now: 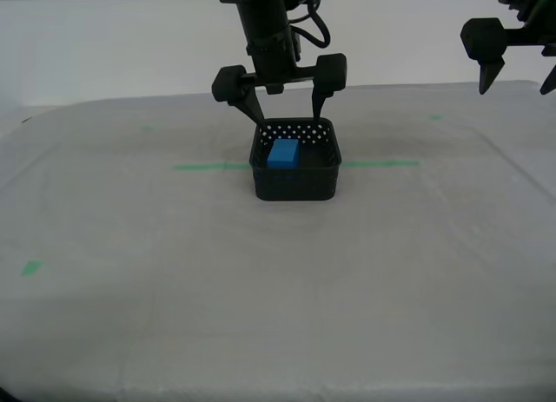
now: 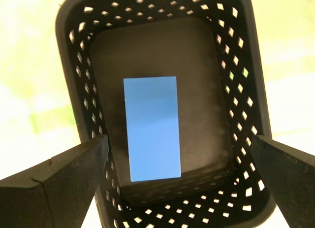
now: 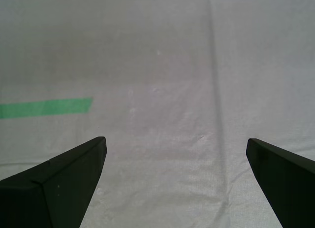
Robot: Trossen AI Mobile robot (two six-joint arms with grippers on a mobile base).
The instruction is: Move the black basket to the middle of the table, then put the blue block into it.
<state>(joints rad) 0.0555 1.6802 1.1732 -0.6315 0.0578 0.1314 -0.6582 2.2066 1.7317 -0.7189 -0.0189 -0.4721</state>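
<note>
Wide worktop (image 1: 130, 324) draped in light grey-white cloth, filling the lower three quarters of the exterior view; a plain pale wall closes the top of the frame. A long green tape line (image 1: 204, 167) crosses the centre, with smaller green tape bits at lower left and upper right. Small rectangular black plastic basket (image 1: 295, 183) with perforated walls, standing on the tape line at centre frame. Small solid bright-blue rectangular block (image 1: 283, 154) lying flat on the basket floor, apart from the walls. My second end effector (image 1: 280, 102) hangs directly above the basket, jaws spread wide and empty, tips near the rim. My first end effector (image 1: 519, 79), upper right of the frame, is likewise wide open and empty over bare cloth. Both placements appear complete; a clean finish calls for a straight vertical retreat so the tips do not catch the rim.
</note>
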